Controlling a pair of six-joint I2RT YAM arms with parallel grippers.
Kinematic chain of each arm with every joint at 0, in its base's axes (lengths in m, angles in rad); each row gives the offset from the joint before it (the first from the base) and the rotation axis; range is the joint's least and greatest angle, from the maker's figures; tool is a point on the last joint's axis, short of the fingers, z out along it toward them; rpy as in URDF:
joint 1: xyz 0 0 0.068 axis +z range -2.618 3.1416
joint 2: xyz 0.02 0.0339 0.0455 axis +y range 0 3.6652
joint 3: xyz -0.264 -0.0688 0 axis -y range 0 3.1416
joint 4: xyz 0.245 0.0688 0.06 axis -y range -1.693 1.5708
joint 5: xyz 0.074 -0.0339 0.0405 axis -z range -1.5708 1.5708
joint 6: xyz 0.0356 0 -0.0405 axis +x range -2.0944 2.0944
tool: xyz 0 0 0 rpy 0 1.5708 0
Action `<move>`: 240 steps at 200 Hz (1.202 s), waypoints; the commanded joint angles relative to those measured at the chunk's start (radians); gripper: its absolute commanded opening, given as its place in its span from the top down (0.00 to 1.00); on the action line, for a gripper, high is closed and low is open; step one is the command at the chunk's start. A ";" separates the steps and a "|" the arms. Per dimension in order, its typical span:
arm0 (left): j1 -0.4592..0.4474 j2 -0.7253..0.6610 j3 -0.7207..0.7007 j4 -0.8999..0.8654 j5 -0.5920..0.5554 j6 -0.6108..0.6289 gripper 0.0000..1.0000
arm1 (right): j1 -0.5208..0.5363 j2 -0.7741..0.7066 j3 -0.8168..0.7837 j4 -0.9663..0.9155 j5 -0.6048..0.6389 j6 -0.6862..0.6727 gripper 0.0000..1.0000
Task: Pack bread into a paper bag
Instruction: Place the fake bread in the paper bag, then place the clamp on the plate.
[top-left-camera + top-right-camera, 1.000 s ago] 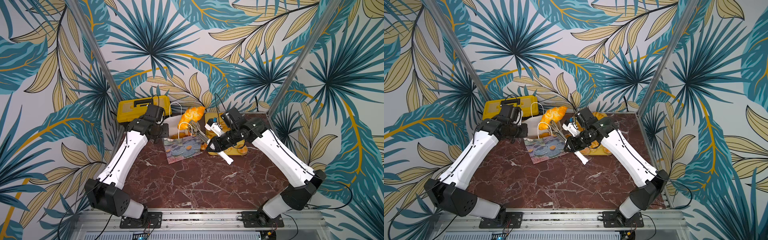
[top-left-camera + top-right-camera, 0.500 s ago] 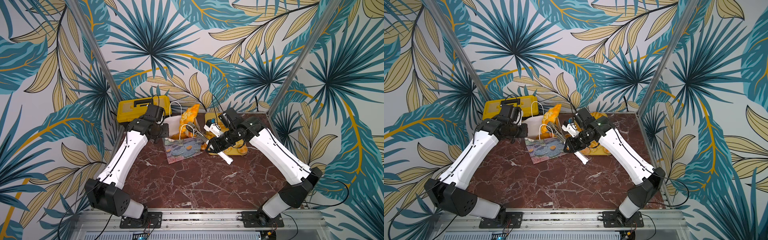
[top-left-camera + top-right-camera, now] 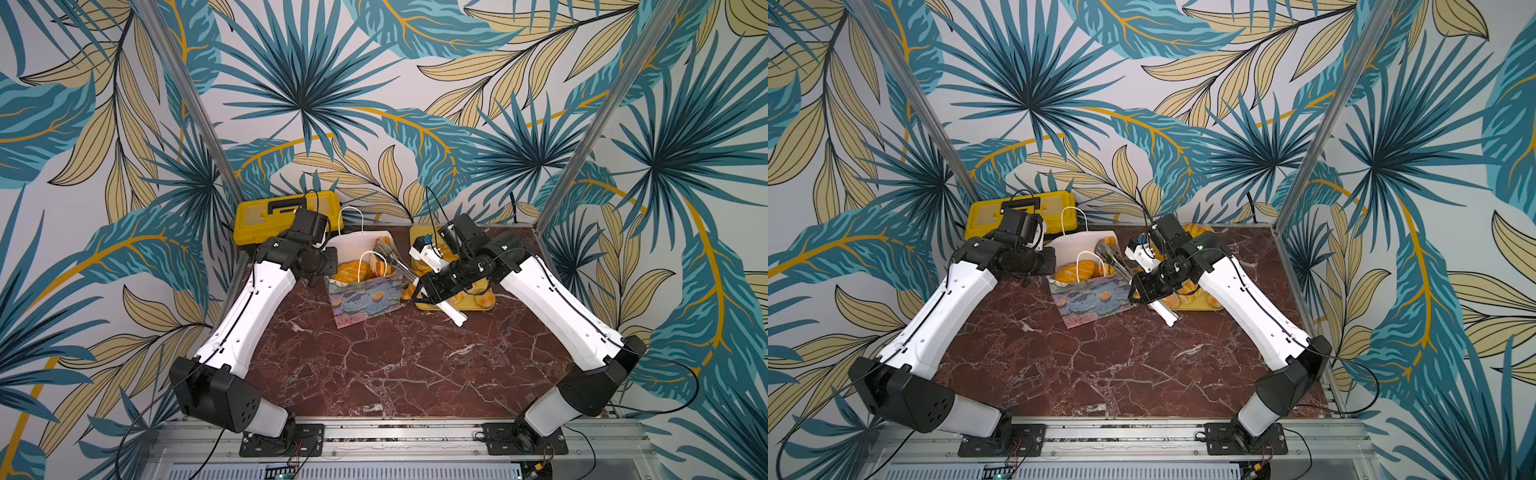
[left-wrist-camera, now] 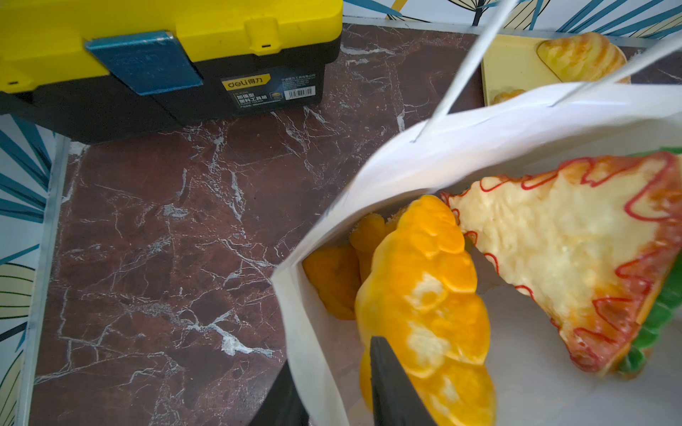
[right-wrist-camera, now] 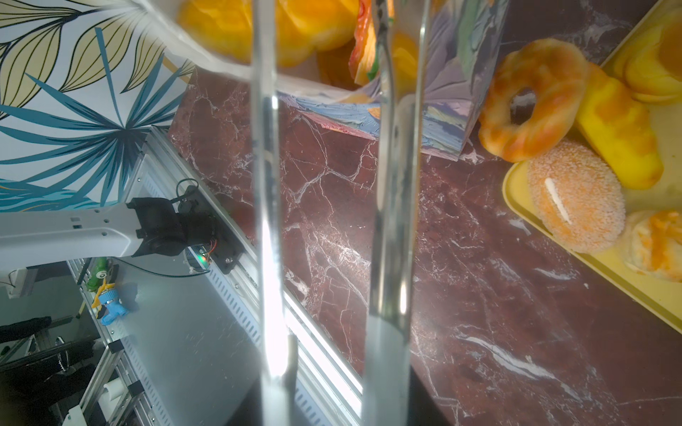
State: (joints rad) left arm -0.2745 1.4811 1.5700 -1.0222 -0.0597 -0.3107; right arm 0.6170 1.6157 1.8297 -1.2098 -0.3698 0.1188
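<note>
A label on the black front of the toolbox, well apart from the left gripper, read "deli" beside Chinese characters; its finer print was illegible.

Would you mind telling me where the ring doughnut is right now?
In the right wrist view the doughnut lies on the right arm's side of the bag, between it and the tray, beside a sesame bun.

Both top views looked down from high at the front onto the whole tabletop and both arms. The left wrist camera hung close over the open paper bag; the right wrist camera faced that bag along the tongs, nearby.
</note>
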 commanded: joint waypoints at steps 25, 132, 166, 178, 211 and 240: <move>-0.002 0.001 0.051 -0.007 0.006 0.010 0.68 | 0.004 -0.061 0.030 0.029 0.082 0.007 0.64; -0.002 -0.008 0.109 -0.026 0.016 0.021 0.67 | -0.008 -0.088 -0.108 0.118 0.688 0.033 0.85; -0.002 -0.033 0.110 -0.032 -0.006 0.030 0.66 | -0.021 -0.079 -0.345 0.210 0.797 0.105 0.92; -0.003 -0.048 0.102 -0.031 -0.017 0.029 0.65 | -0.024 -0.072 -0.431 0.258 0.819 0.119 0.92; -0.002 -0.107 0.058 -0.008 -0.039 0.033 0.59 | -0.034 -0.038 -0.582 0.352 0.832 0.169 0.92; -0.003 -0.164 0.025 -0.005 -0.100 0.031 0.58 | -0.036 0.006 -0.641 0.396 0.818 0.178 0.92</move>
State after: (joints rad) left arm -0.2745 1.3842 1.6234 -1.0397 -0.0978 -0.2905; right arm 0.5838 1.5974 1.2228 -0.9024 0.4198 0.2573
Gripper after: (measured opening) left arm 0.411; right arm 0.176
